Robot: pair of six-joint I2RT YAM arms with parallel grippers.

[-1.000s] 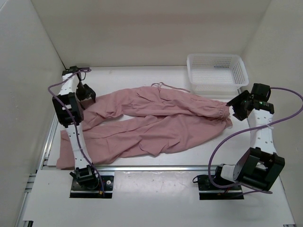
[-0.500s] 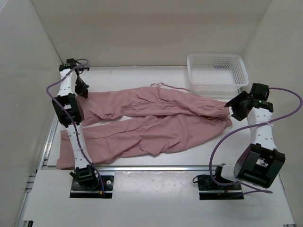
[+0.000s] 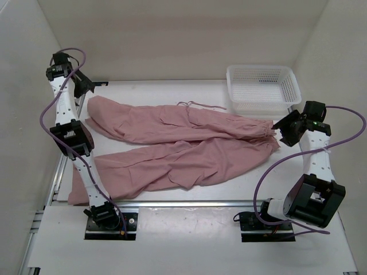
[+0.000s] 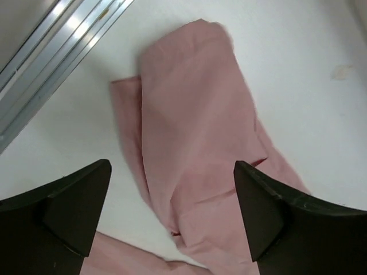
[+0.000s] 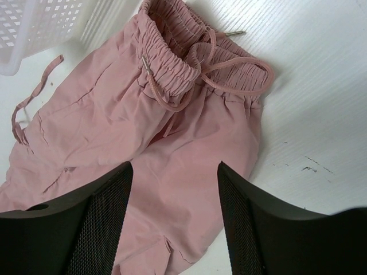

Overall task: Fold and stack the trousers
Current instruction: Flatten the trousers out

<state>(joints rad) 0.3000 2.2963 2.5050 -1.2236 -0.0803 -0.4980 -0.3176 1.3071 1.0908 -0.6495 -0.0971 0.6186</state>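
You have the trousers [image 3: 183, 146] spread lengthwise across the bench [image 3: 149, 91], waist toward the right arm and both legs running off to the left. The far leg ends near the far left corner. The near leg ends at the near left edge, close beside the left arm's base. Your left end effector [image 3: 86, 86] hangs at the far left corner, just beyond the end of the far leg. In the left wrist view its fingers [image 4: 74, 206] are spread wide with nothing between them. The end of the pink leg lies flat on the bench below that gap, apart from both fingers, with the metal rail [image 4: 57, 63] off to one side. Your right end effector [image 3: 282, 129] sits at the waist end, just beside the white basket [image 3: 264, 86]. In the right wrist view [image 5: 175, 166] its fingers are also parted and grip no cloth. The gathered waistband [image 5: 195, 63] and its looped drawstring [image 5: 189, 86] lie on the bench just ahead of the fingertips, and the upper part of the trousers runs under the gap between them. One loose cord end trails toward the basket.
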